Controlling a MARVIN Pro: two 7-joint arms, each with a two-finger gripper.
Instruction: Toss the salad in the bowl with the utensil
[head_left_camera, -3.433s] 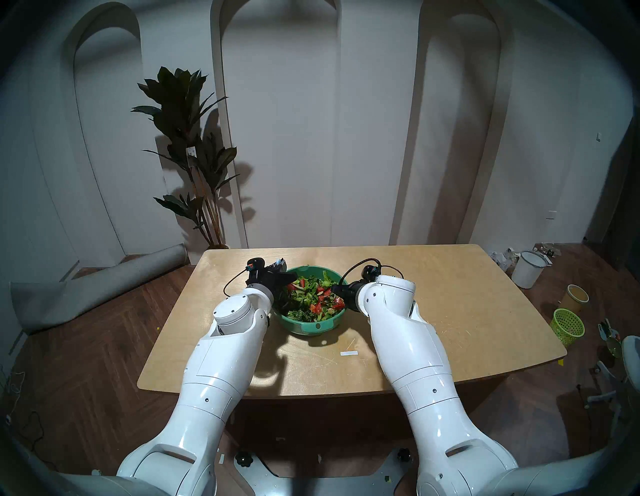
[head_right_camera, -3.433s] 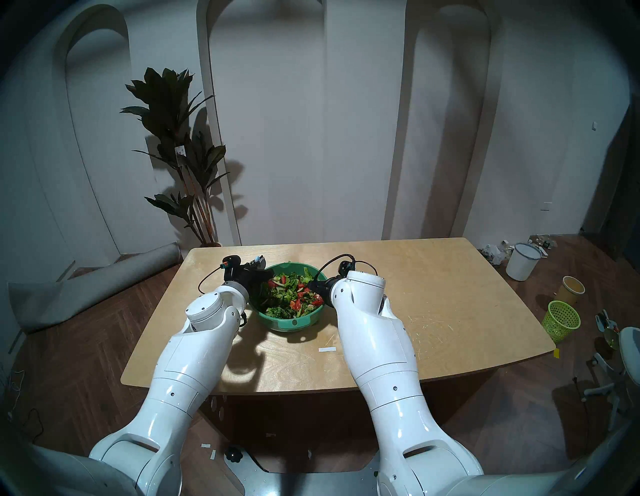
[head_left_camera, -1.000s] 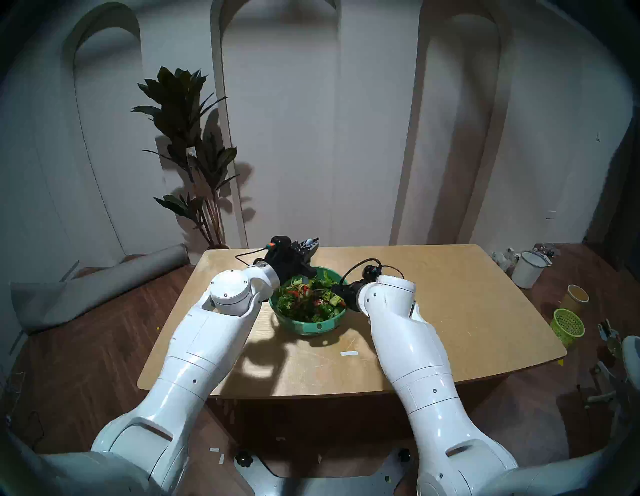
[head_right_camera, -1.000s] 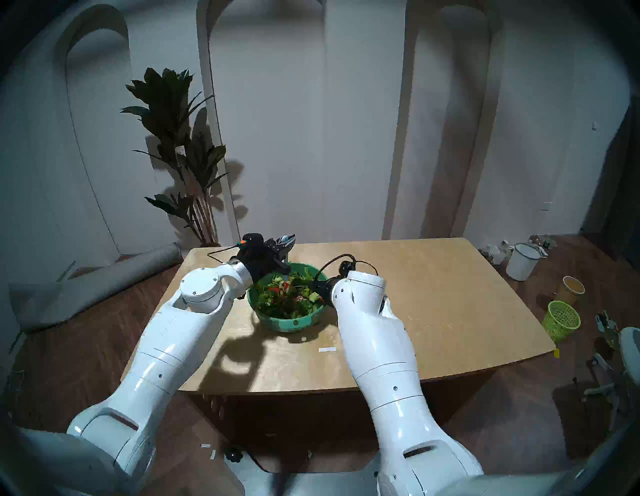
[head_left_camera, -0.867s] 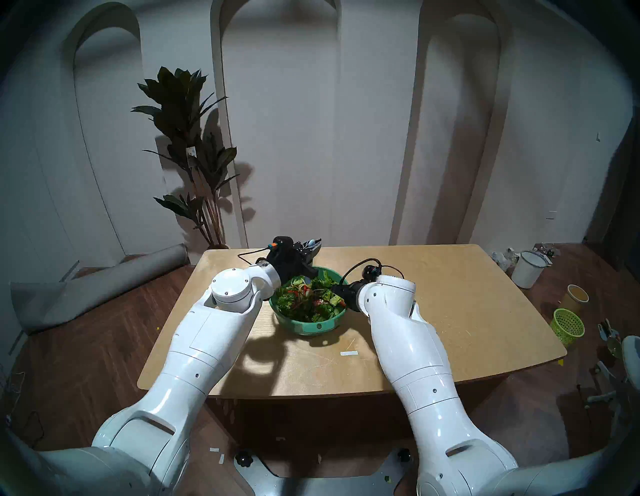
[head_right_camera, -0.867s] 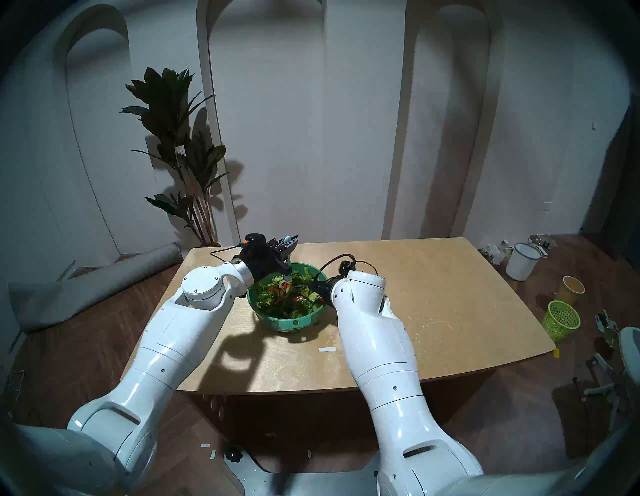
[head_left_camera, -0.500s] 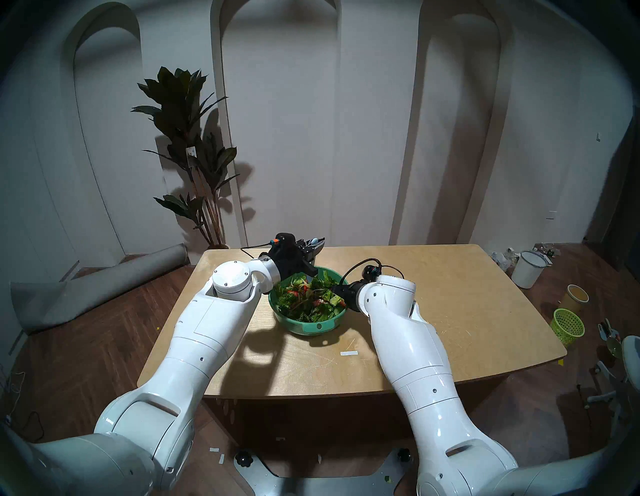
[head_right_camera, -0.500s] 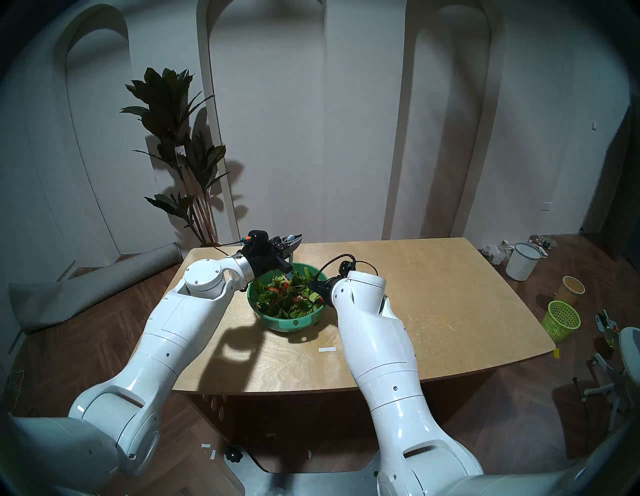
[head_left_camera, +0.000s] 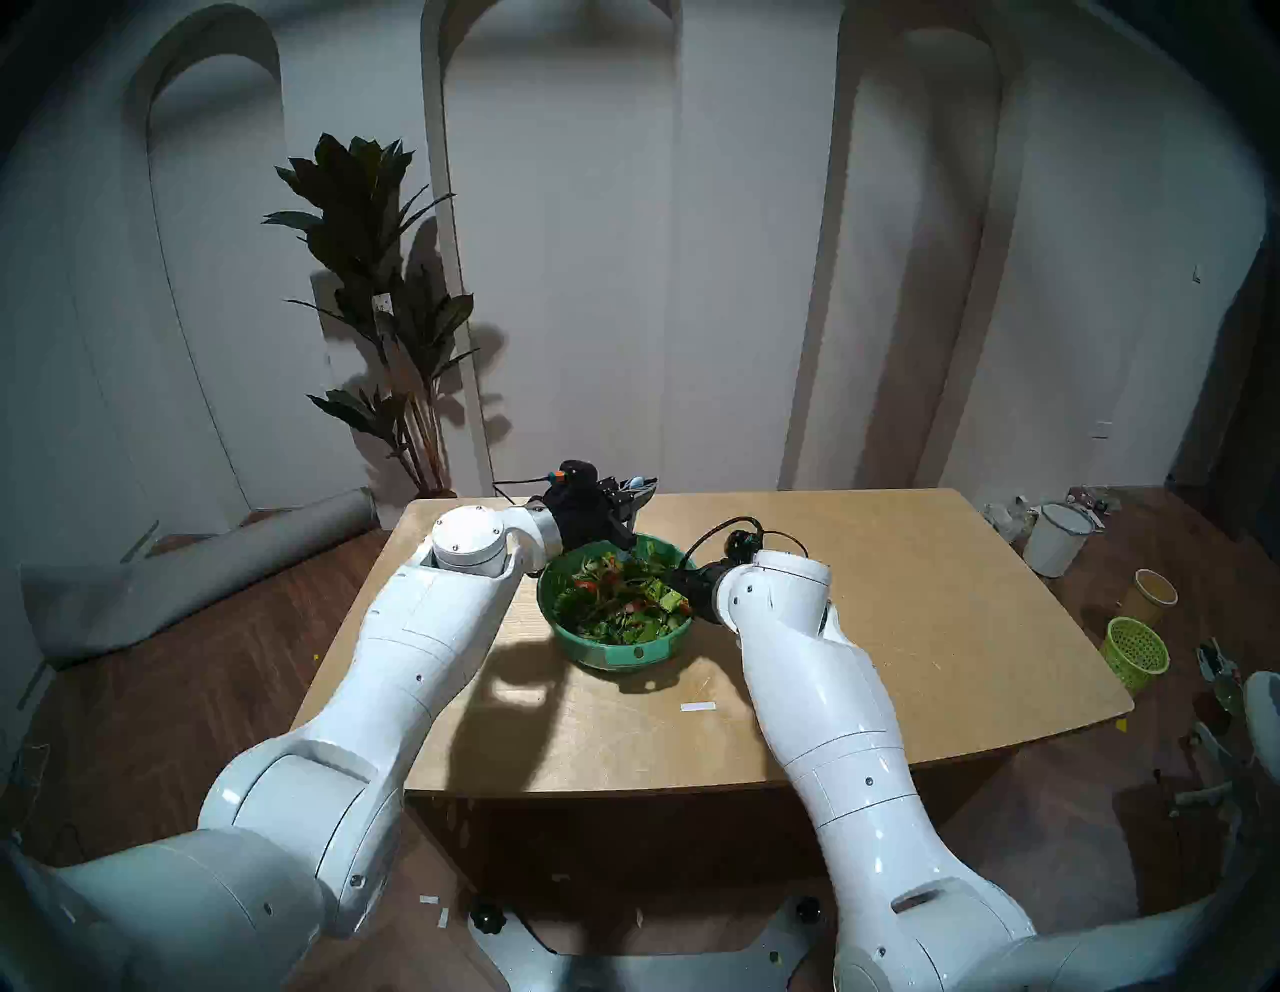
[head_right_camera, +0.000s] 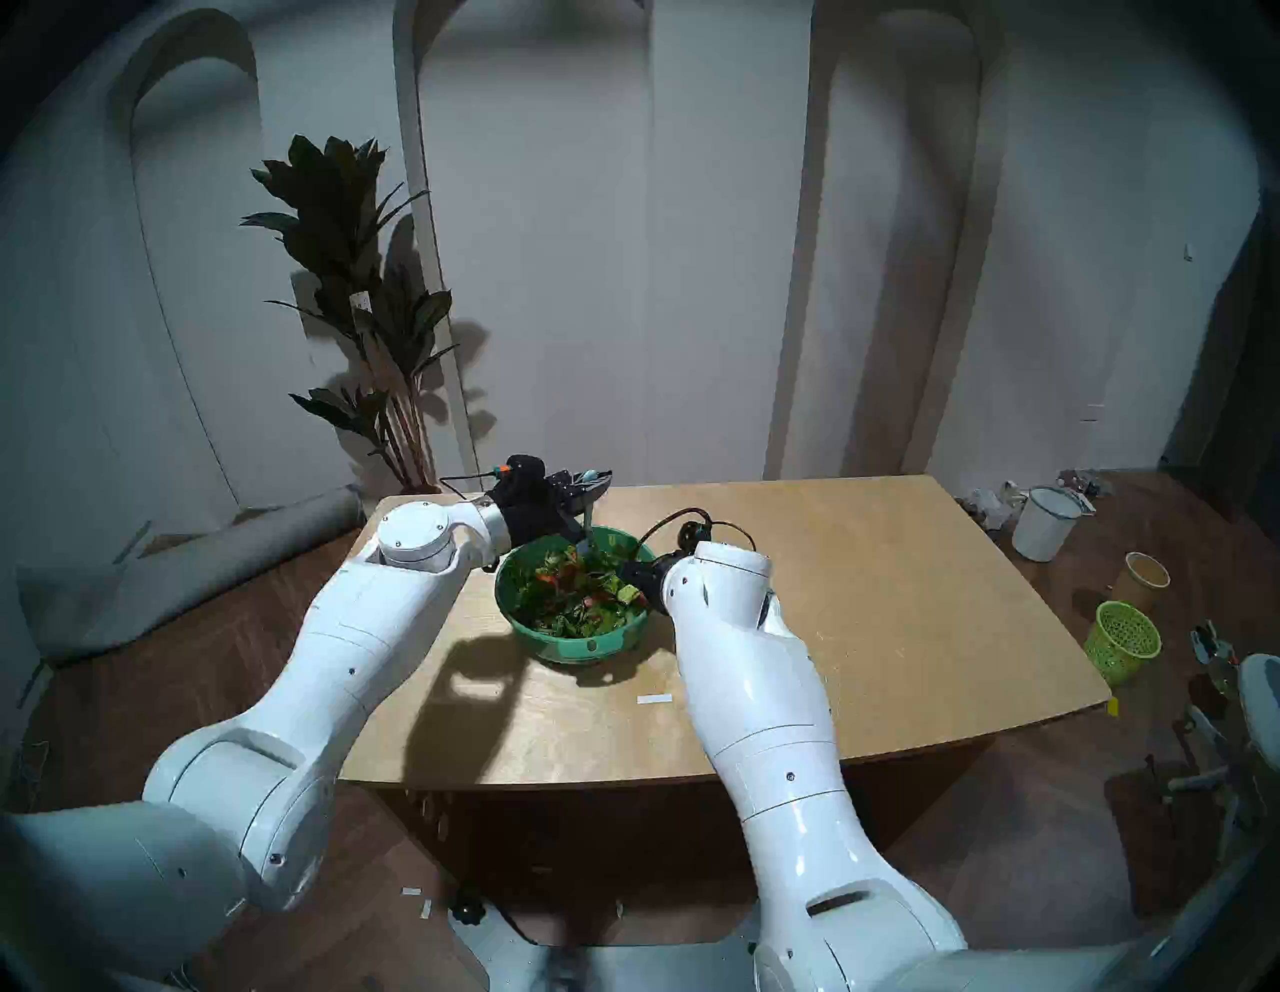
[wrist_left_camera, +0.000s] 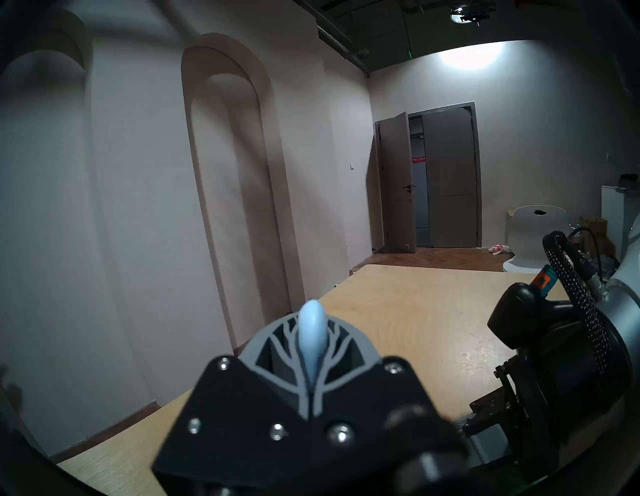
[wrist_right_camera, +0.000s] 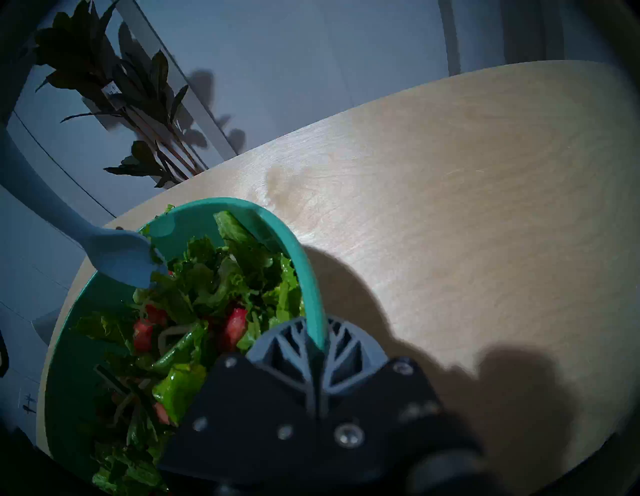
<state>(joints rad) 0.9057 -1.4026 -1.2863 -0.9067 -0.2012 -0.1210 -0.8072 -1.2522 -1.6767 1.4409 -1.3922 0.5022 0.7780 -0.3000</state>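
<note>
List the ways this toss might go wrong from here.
1. The utensil works at the far rim of the bowl, so leaves of the salad may flick onto the table.
2. The right pincer clamps only the thin rim; a hard drag might tip or slip the bowl.
3. The left pincer holds just the handle's end, so the utensil may pivot.

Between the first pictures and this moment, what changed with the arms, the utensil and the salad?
The left gripper, shut on the pale blue utensil, rose from low over the bowl's left side and swung toward the far rim; the salad looks rearranged. The right gripper stayed clamped on the bowl rim, and the bowl kept its place on the table.
</note>
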